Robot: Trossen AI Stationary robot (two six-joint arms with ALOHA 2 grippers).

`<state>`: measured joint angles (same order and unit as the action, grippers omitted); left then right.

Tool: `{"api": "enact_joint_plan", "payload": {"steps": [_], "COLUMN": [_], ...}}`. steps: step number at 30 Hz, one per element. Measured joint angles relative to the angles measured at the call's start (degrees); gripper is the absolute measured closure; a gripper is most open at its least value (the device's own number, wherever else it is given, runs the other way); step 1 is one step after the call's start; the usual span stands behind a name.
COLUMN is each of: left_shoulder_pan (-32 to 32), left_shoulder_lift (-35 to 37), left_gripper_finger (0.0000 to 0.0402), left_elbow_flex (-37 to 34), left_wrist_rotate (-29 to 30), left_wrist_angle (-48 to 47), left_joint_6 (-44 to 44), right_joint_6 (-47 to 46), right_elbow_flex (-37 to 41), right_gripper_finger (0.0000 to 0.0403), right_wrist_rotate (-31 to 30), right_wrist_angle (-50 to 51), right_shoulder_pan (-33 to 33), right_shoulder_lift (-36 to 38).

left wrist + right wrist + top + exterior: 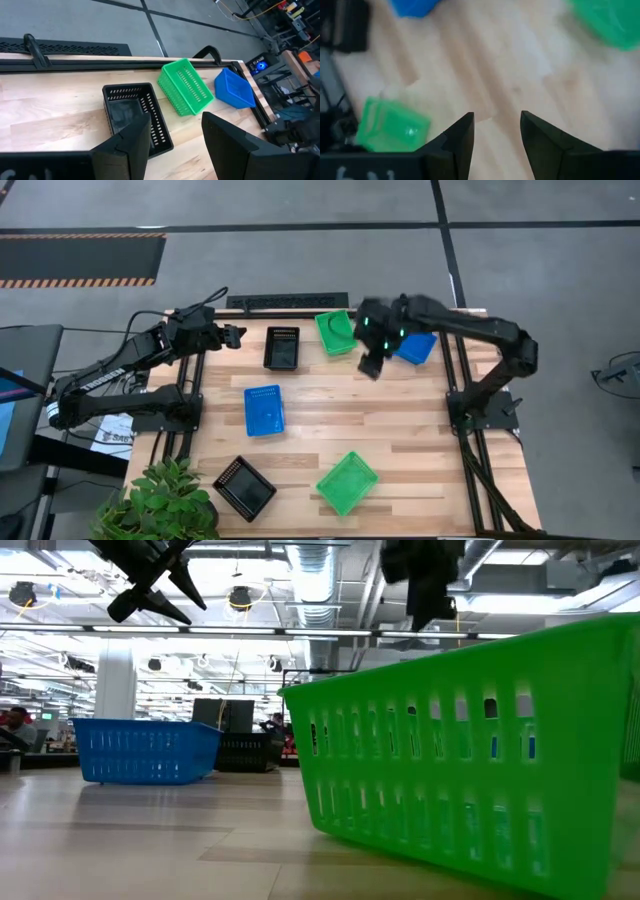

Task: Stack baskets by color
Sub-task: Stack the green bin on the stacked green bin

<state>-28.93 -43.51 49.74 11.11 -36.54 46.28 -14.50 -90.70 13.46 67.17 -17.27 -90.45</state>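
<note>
Six baskets lie apart on the wooden table. At the far side are a black basket, a green basket and a blue basket. A second blue basket sits mid-table. Another black basket and another green basket lie near the front edge. My right gripper hangs open above bare wood between the far green and far blue baskets, holding nothing. My left gripper waits open, high over the far left corner.
A potted plant stands at the near left corner. A dark rail runs along the table's far edge. Bare wood lies right of the middle blue basket.
</note>
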Motion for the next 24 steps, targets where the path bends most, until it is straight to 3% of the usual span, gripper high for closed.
{"api": "enact_joint_plan", "payload": {"steps": [11,24], "left_shoulder_pan": [0.02,0.0], "left_shoulder_lift": [0.0,0.02], "left_gripper_finger": [0.0237,0.0237], "left_elbow_flex": [0.0,0.01], "left_wrist_rotate": [-4.96,-6.38], "left_wrist_angle": [-0.05,-0.23], "left_joint_6": [-1.72,-5.83], "right_joint_6": [1.33,13.34], "right_elbow_flex": [0.02,0.03], "right_gripper_finger": [0.0216,0.0147], "right_wrist_rotate": [-0.76,1.46], "right_wrist_angle": [-8.31,-13.79], "right_shoulder_pan": [17.15,30.03], "right_shoulder_lift": [-6.16,-18.83]}}
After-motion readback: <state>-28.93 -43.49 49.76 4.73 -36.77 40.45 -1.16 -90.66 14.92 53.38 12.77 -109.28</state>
